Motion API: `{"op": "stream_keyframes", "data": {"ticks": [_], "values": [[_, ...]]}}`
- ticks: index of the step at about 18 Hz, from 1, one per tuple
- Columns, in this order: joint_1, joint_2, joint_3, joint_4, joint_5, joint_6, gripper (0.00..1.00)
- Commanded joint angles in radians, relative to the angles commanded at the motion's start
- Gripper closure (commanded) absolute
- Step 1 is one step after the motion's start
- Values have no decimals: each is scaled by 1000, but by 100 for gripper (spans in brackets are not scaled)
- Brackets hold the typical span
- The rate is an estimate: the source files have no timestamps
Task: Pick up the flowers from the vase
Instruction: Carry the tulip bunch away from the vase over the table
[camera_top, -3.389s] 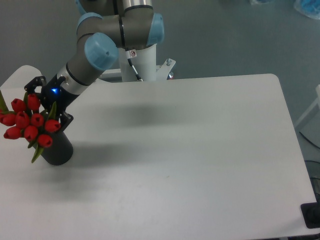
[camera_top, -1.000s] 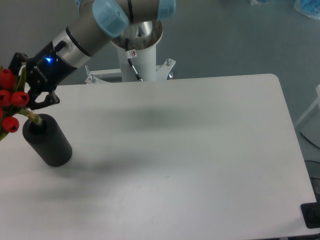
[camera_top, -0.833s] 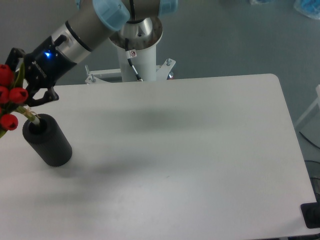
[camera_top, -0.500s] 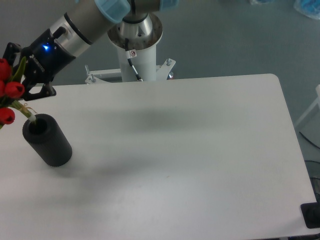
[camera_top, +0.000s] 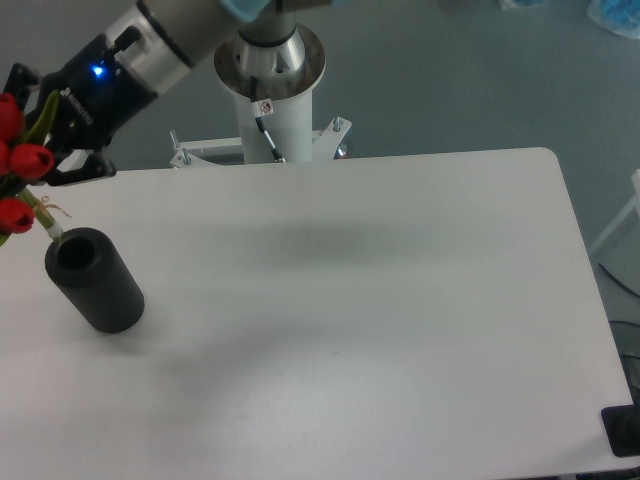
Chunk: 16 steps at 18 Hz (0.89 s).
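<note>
Black two-finger gripper clamped on bunch of red tulip buds with green leaves. Pale stem tips just above rim of matte black cylinder vase, below gripper. Risk: sideways move now snags stems, tips vase; loose grip drops bunch.

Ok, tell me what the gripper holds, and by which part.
The gripper holds the flowers, its fingers closed around the bunch just below the buds, stems hanging above the vase.
</note>
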Motion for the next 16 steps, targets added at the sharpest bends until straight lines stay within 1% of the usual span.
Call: {"op": "stream_keyframes", "data": {"ticks": [2,4,6,8,9,12,14,16], "values": [[60,0,11,3,-2,18,64],[141,-5,9,2,-6,95,64],[230,-23,2,0,-23,208,64],[337,-52,-3,0,-87,294,65],[377,-70,-3,0,-106,325,64],[457,-118,-14,0,-110,448,64],[497,-141,-14,0,-110,494,64],[520,-143,-17,0,-107,509,64]]}}
